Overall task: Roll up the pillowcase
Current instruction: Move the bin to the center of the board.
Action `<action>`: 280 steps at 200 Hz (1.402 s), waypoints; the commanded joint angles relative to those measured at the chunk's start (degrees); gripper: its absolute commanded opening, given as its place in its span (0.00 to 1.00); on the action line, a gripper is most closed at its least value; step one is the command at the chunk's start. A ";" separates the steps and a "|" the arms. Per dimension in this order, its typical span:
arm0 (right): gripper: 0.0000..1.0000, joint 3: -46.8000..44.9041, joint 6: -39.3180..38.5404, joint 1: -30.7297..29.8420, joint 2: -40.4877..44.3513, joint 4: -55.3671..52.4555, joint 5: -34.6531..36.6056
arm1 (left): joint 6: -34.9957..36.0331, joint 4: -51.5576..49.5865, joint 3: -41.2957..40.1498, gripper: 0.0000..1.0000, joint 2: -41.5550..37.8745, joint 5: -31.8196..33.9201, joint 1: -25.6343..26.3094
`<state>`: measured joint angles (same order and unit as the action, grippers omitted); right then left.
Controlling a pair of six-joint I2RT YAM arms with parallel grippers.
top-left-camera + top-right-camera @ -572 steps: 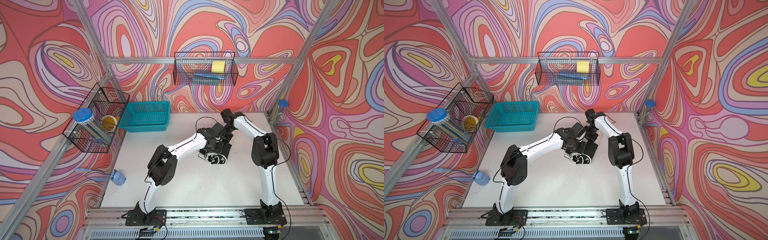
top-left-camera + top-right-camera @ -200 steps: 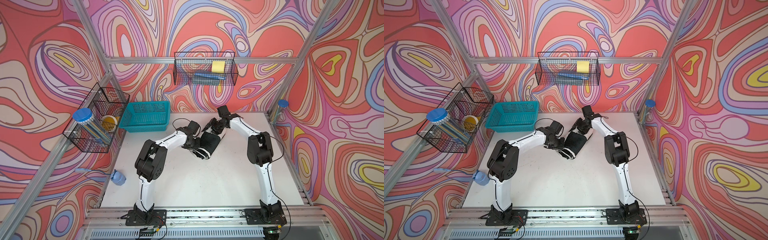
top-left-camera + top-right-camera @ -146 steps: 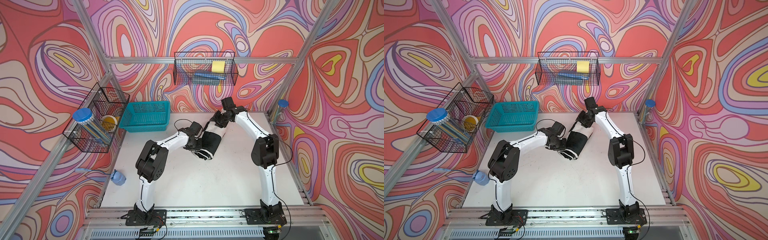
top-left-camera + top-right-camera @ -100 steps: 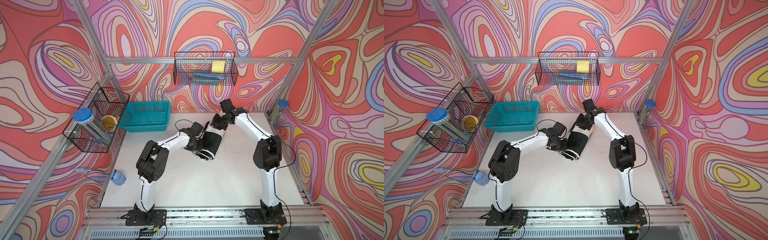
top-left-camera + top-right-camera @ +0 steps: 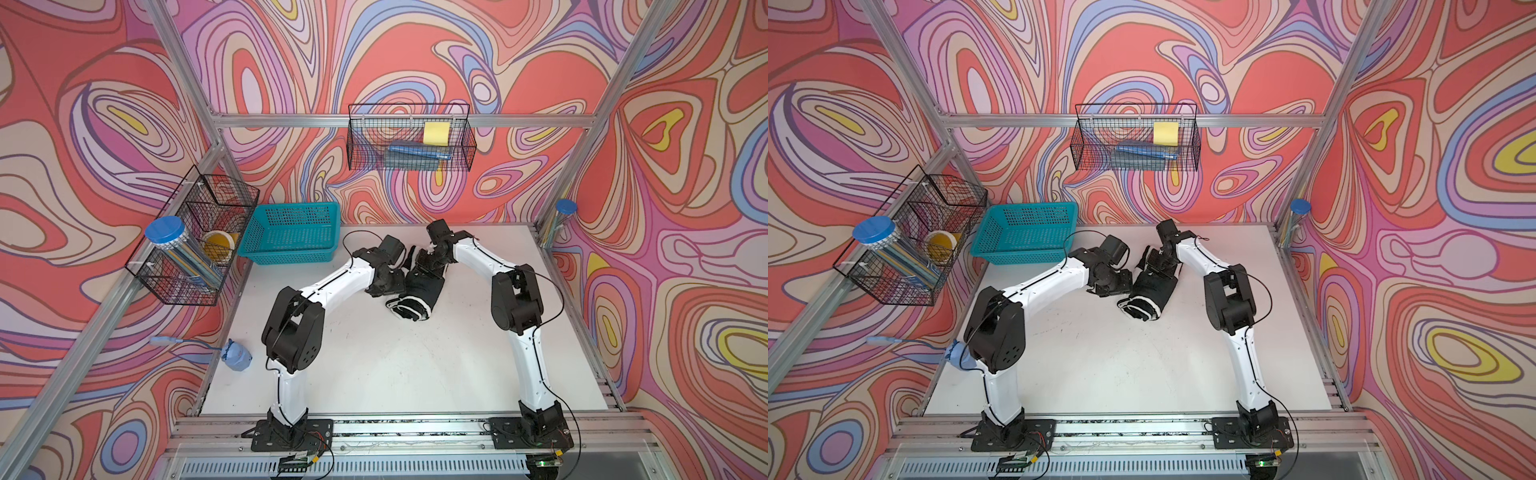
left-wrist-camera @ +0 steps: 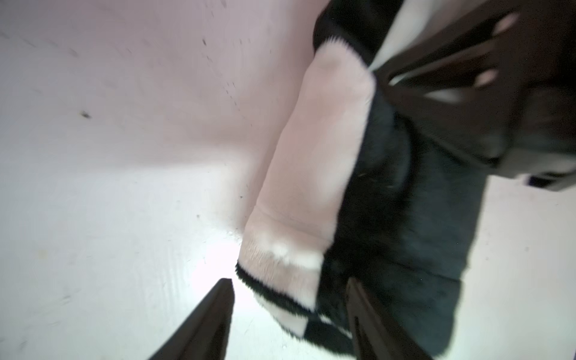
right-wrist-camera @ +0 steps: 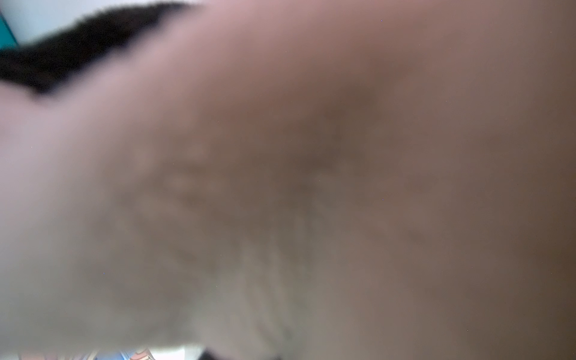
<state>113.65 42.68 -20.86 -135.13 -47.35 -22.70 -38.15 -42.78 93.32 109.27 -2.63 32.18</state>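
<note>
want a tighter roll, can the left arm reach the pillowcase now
Probably yes: the left tool stands open right at one end of the rolled pillowcase, with nothing between them.

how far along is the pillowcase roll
Done: the pillowcase already lies as a roll on the table. In hand: the left gripper has its fingers apart beside the roll; the right gripper sits at its far end, cloth filling its camera, grip unclear. Left: probably just tidying that end and backing both arms away.
</note>
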 commanded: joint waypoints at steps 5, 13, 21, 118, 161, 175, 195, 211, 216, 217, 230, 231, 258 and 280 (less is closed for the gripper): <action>0.27 -6.23 -2.02 -0.93 -5.83 -7.35 -0.17 | 3.99 -8.09 7.97 0.78 -5.91 12.98 -3.31; 0.27 -6.94 -2.07 -0.90 -5.53 -6.86 -0.65 | 5.40 -9.99 10.53 0.81 -4.86 15.97 -4.51; 0.27 -7.67 -2.19 -0.87 -5.33 -6.00 -1.41 | 7.04 -11.62 13.58 0.83 -3.06 17.78 -6.49; 0.29 -5.17 -2.36 -0.80 -7.21 -5.89 -3.49 | 23.21 -11.94 34.48 0.90 17.60 24.77 -15.86; 0.30 -7.39 -1.66 -0.79 -7.57 -5.78 -3.73 | 20.77 -10.44 39.63 0.90 23.66 19.33 -20.84; 0.30 -7.17 -1.52 -0.78 -7.90 -6.17 -3.66 | 19.65 -9.94 40.15 0.90 25.30 16.32 -22.05; 0.30 -5.66 -1.28 -0.83 -8.59 -6.95 -3.40 | 18.83 -9.48 41.10 0.89 27.43 12.57 -23.16; 0.30 -3.44 -1.55 -0.85 -9.96 -8.34 -3.32 | 18.74 -9.08 41.66 0.89 28.25 9.57 -23.13; 0.30 -2.92 -1.64 -0.83 -10.34 -8.65 -3.32 | 18.59 -8.87 41.74 0.89 28.38 8.59 -23.13; 0.30 -2.82 -1.59 -0.84 -10.38 -8.68 -3.32 | 18.57 -8.88 41.75 0.89 28.41 8.38 -23.13; 0.30 -1.48 -1.77 -0.78 -11.09 -9.39 -3.40 | 18.39 -8.73 41.86 0.88 28.84 6.68 -23.13; 0.29 -1.36 -1.79 -0.81 -11.19 -9.45 -3.40 | 18.38 -8.72 41.86 0.88 28.86 6.64 -23.09; 0.30 0.40 -1.98 -0.73 -12.17 -10.12 -3.80 | 18.11 -9.36 41.65 0.83 30.49 7.42 -23.04; 0.29 0.70 -1.82 -0.57 -12.20 -9.79 -4.19 | 16.82 -10.80 41.68 0.55 31.74 9.26 -22.91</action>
<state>118.41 40.97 -19.66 -138.58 -50.19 -28.60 -19.75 -52.31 133.64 138.58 6.00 9.19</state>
